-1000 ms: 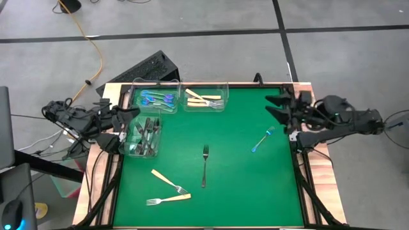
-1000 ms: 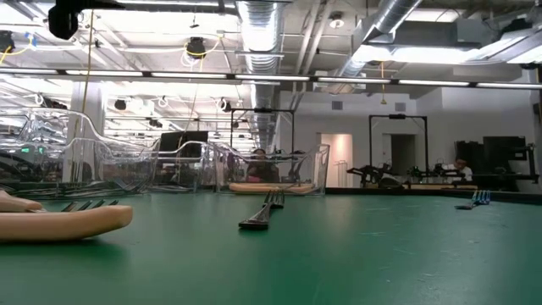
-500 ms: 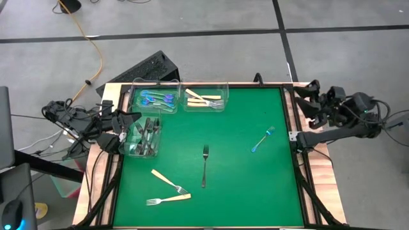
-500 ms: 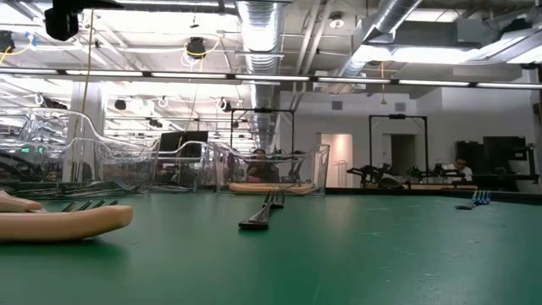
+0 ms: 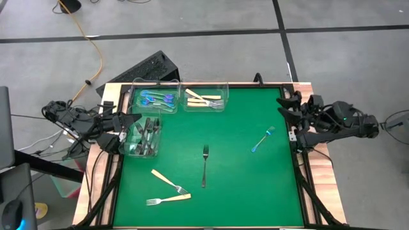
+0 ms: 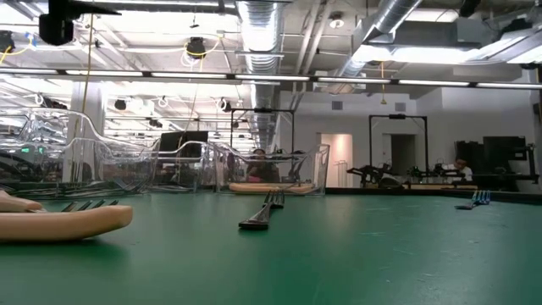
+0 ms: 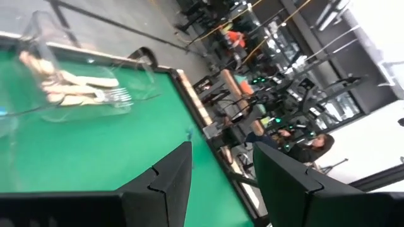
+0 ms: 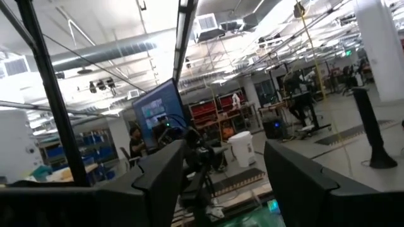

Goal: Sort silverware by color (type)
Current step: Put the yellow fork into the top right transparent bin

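**Four forks left on the green surface**

Your right pincer (image 5: 285,107) hangs at the surface's (image 5: 243,191) right edge, fingers apart and empty; the left pincer (image 5: 130,117), also apart, waits over the dark-fork bin (image 5: 143,138). Take the blue fork (image 5: 262,139) by its handle and carry it to the blue bin (image 5: 155,98).

The high view shows the black fork (image 5: 204,165) mid-surface and the two tan forks (image 5: 169,189) nearer you. The low view shows how flat they lie.

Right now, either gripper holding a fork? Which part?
No. The left gripper is open and empty beside the bin of dark forks; the right gripper is open and empty at the table's right edge.
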